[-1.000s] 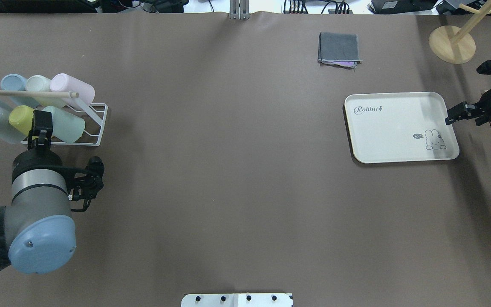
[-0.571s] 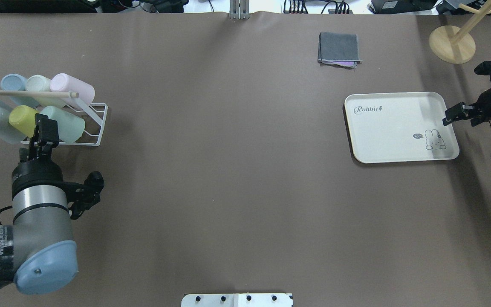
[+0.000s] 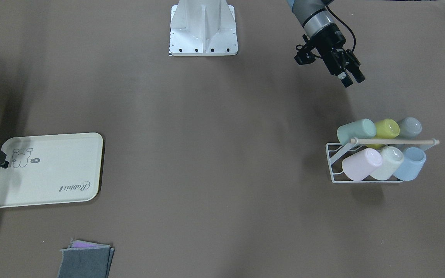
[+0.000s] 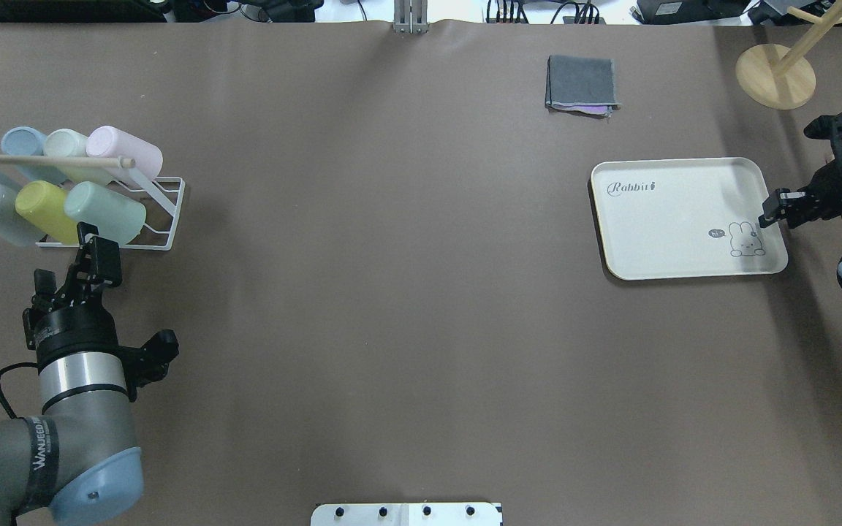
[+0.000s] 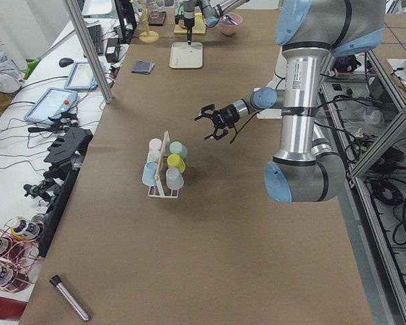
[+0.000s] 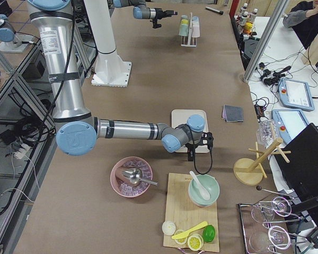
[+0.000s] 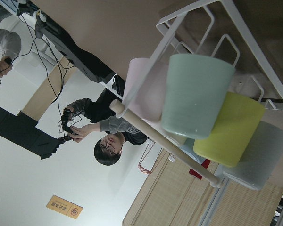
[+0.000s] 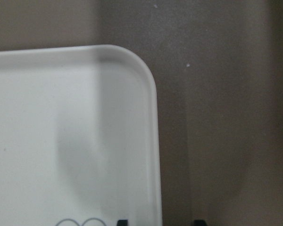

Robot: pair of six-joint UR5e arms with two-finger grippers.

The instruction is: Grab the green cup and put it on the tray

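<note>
The left gripper [image 3: 353,80], empty with its fingers wide apart, hovers just robot-side of the rack [image 4: 165,219]. The green cup [image 4: 105,212] lies on its side in the rack's lower row, just beside the lime cup [image 4: 44,210]. A skewed grasp could drag that neighbour or snag the wire. Far from the rack, the right gripper [image 4: 768,218], mostly open, though whether it is closing I cannot tell, crowds the tray [image 4: 669,219].

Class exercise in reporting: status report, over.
Left gripper open, short of rack. Right gripper open at tray edge. Green cup in rack, yellow cup alongside.

"Rabbit" on the tray [image 4: 684,219]
</note>
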